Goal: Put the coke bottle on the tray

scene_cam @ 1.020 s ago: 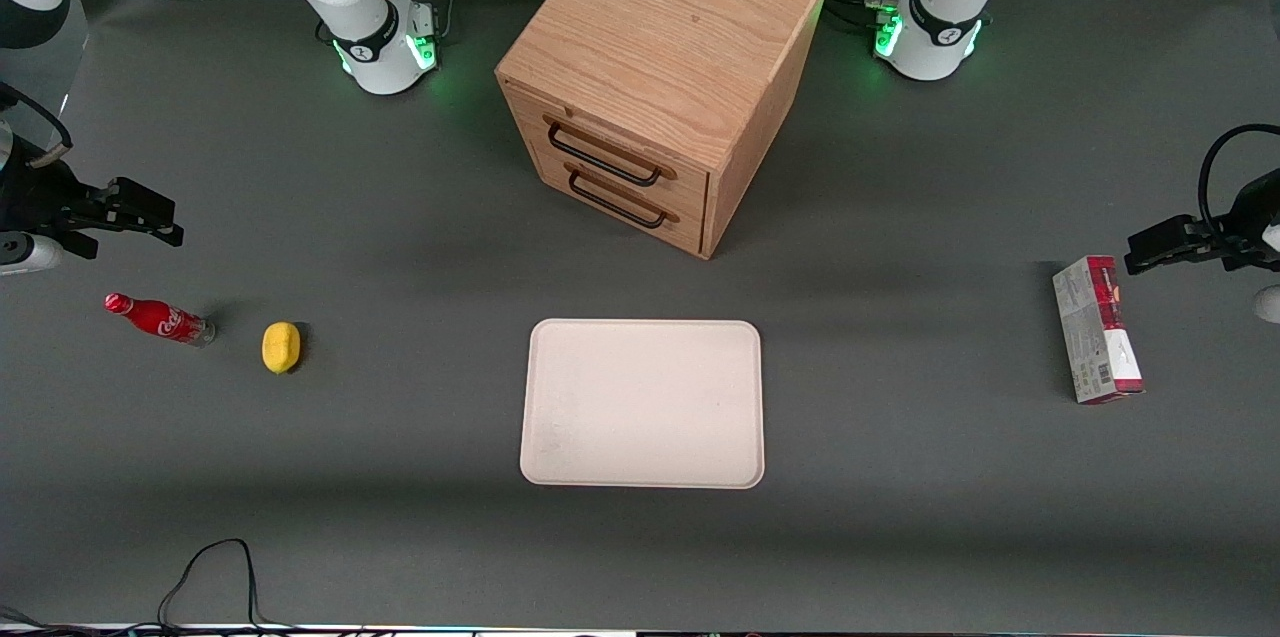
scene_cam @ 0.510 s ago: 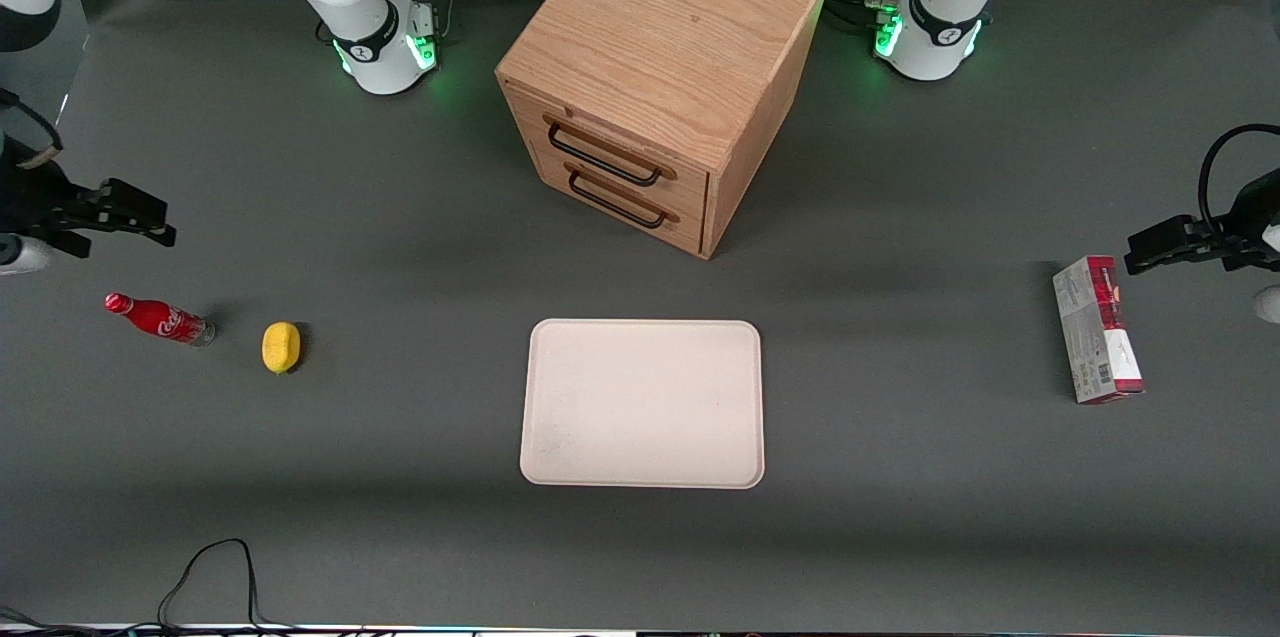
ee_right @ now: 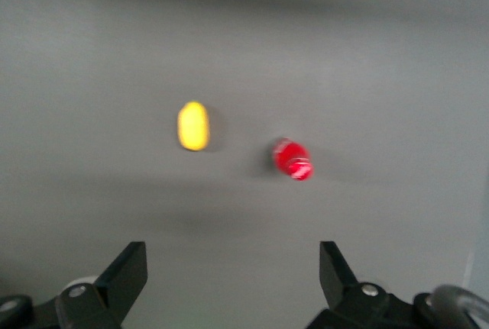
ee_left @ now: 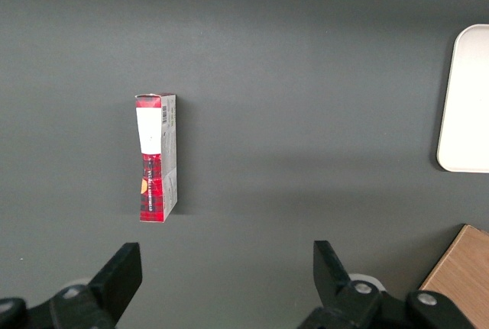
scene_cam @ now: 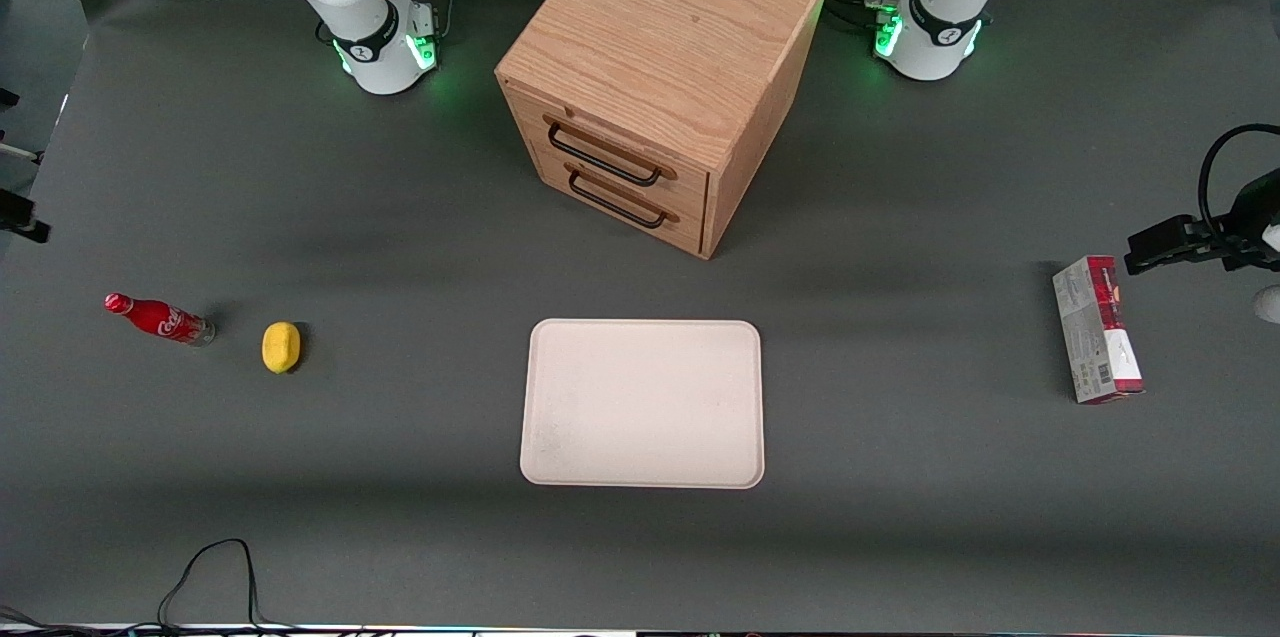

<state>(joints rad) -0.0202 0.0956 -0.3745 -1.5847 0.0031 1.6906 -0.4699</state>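
Observation:
The coke bottle (scene_cam: 158, 318), small and red with a red cap, stands upright on the grey table at the working arm's end. It also shows in the right wrist view (ee_right: 293, 159), seen from above. The cream-white tray (scene_cam: 642, 403) lies flat mid-table, nearer the front camera than the cabinet, with nothing on it. My gripper (ee_right: 233, 268) is open and holds nothing, high above the table, with the bottle well apart from its fingers. In the front view the gripper is almost wholly past the picture's edge.
A yellow lemon-like object (scene_cam: 281, 347) lies beside the bottle, toward the tray, and shows in the right wrist view (ee_right: 193, 125). A wooden two-drawer cabinet (scene_cam: 660, 77) stands farther from the camera than the tray. A red-and-white carton (scene_cam: 1097, 329) lies toward the parked arm's end.
My gripper has moved outward at the working arm's end, from above the bottle to nearly out of the front view. The bottle, yellow object and tray have not moved.

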